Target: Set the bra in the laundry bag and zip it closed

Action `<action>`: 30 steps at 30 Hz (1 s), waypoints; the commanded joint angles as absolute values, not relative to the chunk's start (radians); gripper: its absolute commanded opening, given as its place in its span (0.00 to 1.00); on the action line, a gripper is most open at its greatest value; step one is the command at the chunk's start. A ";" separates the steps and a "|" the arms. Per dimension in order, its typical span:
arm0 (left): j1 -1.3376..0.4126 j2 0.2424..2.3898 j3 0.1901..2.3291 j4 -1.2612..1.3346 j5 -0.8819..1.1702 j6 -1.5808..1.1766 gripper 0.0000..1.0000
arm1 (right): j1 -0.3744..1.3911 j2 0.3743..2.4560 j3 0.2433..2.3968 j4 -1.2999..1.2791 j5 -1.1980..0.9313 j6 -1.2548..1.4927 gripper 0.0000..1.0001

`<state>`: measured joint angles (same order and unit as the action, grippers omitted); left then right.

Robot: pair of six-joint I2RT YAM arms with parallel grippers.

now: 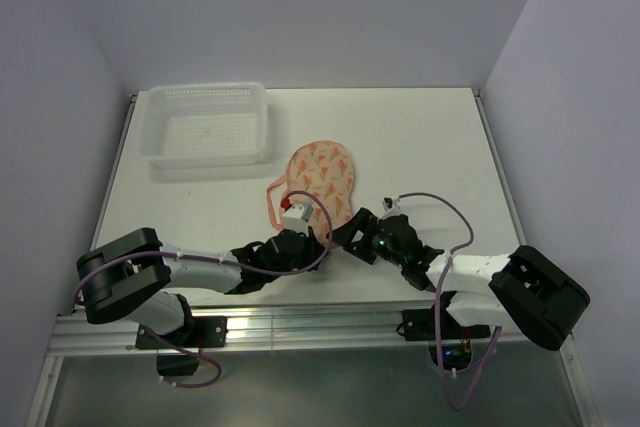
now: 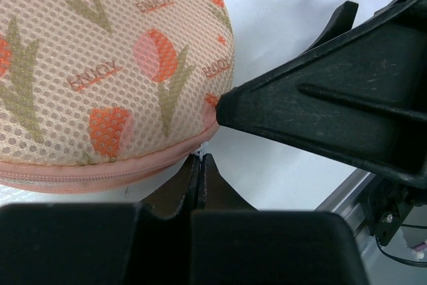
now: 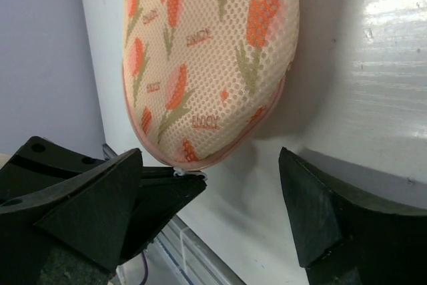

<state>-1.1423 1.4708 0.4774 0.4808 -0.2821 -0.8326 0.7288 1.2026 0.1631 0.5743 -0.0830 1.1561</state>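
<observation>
The white tabletop [image 1: 420,147] carries everything, and the white lattice basket [image 1: 205,159] stands well beyond both sets of fingers, off to the left, with no evident part in this step. The laundry bag [image 1: 322,175] lies just ahead of the fingertips, its near lobe pointing back at them, its tulip-printed mesh domed up and its pink zipper rim [image 2: 100,175] looking closed along the stretch in view. The bra is nowhere to be seen (the bag's fullness suggests it is inside, but that is a judgement). The right arm's fingers [image 3: 320,211] are spread wide, one on each side of the bag's near end without touching it, probably so they can steady the lobe if the bag slides. The left arm's fingers [image 2: 180,191] are pressed together at the rim, meeting it from the left of the right arm's gap. They appear to pinch a small white zipper pull [image 3: 181,173], a tight grip being what drags a slider round a curved seam. The pink loop [image 1: 272,205] trails loose beyond the left fingers. Zipping looks nearly finished.
</observation>
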 commanded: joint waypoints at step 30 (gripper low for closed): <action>-1.115 1.183 0.319 0.167 -0.479 -0.864 0.00 | 0.322 1.321 0.344 0.490 -0.219 0.871 0.00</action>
<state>-1.1259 1.2140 0.3500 0.3168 -0.4213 -0.8516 0.4000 1.2930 0.2779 0.4969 -0.3229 0.9565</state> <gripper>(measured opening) 0.013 0.026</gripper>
